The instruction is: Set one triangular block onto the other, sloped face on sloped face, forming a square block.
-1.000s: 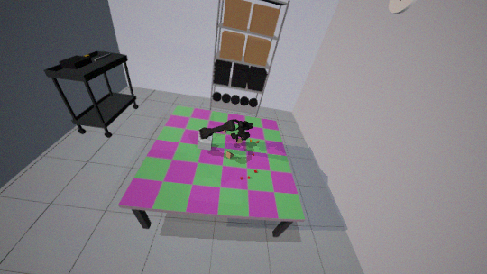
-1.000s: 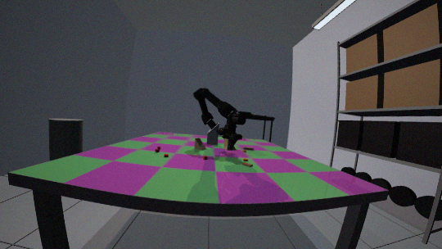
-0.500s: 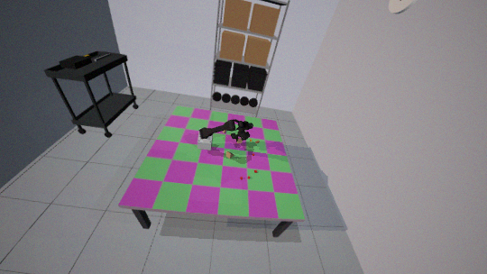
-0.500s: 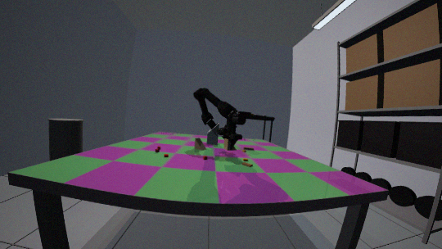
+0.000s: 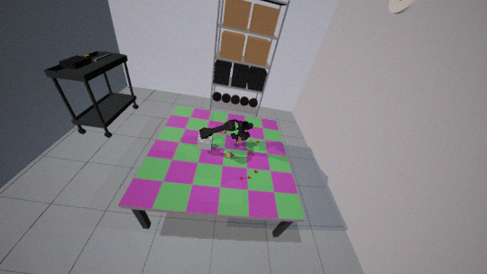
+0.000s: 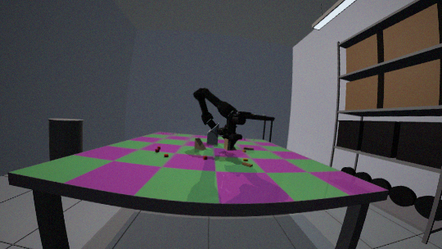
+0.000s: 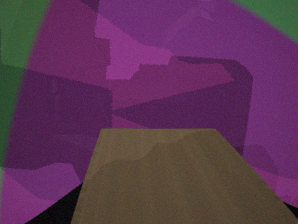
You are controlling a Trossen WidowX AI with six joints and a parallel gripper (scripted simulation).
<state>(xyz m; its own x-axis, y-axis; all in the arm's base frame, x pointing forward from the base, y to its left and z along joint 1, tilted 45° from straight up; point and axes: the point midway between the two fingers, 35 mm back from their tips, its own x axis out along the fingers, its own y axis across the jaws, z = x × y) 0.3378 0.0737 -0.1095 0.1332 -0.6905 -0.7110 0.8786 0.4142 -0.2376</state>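
Note:
One wooden triangular block [image 5: 229, 155] [image 6: 199, 143] stands on the table [image 5: 171, 196] [image 6: 110, 176], apart from the gripper, with its slope showing in the exterior view. My gripper [image 5: 240, 139] [image 6: 230, 144] is shut on the other wooden triangular block [image 6: 227, 143] [image 7: 160, 175]. This held block fills the bottom middle of the wrist view, between two black finger edges. It is low over the table, beside the standing block; whether it touches the table cannot be told. Its sloped face cannot be made out clearly.
Small red pieces [image 5: 255, 171] [image 6: 165, 156] lie scattered on the table. Small orange-brown pieces [image 5: 257, 141] [image 6: 246, 165] lie near the gripper. A pale grey box [image 5: 205, 144] [image 6: 212, 137] stands by the arm's base. The wheeled cart and the shelf stand off the table.

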